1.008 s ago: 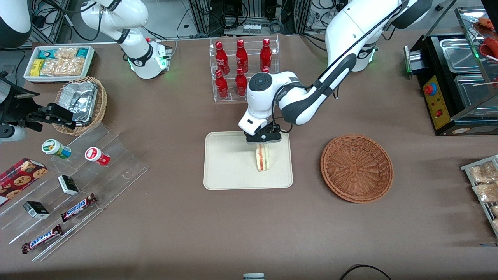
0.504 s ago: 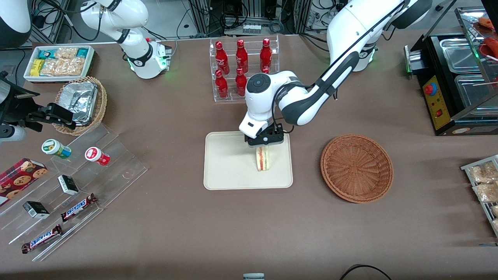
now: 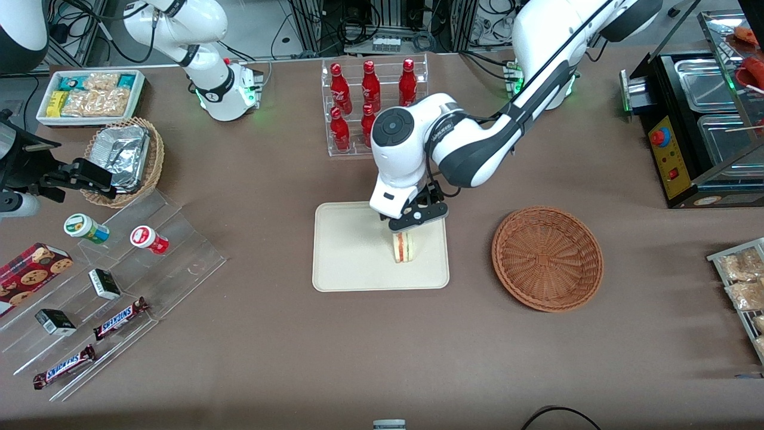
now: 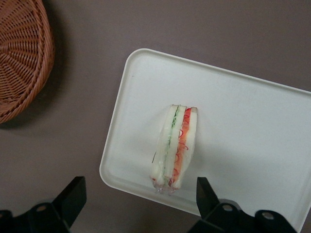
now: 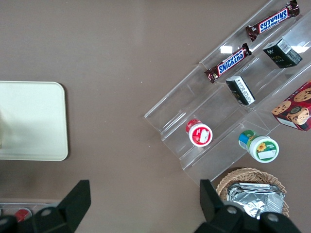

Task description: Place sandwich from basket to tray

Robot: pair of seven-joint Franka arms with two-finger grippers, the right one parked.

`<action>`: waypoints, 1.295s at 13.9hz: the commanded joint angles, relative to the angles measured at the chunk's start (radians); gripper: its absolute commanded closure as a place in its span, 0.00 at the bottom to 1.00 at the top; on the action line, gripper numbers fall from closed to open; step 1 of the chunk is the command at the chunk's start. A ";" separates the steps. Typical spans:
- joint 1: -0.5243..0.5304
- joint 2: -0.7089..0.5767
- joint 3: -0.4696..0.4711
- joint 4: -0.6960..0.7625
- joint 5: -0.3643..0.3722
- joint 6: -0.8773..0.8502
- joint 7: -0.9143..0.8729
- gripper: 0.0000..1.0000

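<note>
The sandwich [image 3: 403, 247] [image 4: 176, 147], pale bread with a red and green filling stripe, stands on its edge on the cream tray [image 3: 352, 251] [image 4: 243, 121]. My gripper [image 3: 412, 224] [image 4: 140, 199] hovers above the sandwich's end farther from the front camera, open, with nothing between its fingers [image 4: 73, 196]. The reddish-brown basket [image 3: 547, 258] [image 4: 19, 58] sits beside the tray toward the working arm's end of the table, with nothing in it.
A clear rack of red bottles [image 3: 373, 104] stands farther from the front camera than the tray. Acrylic steps with candy bars and small cartons [image 3: 107, 298] lie toward the parked arm's end, near a tan wicker basket with foil containers [image 3: 125, 158]. A black appliance [image 3: 698, 125] stands at the working arm's end.
My gripper has risen off the sandwich and its wrist has tilted. The sandwich stays standing on the tray where it was.
</note>
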 commanded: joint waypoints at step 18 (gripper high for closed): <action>0.094 -0.499 0.351 0.047 -0.435 -0.504 0.885 0.00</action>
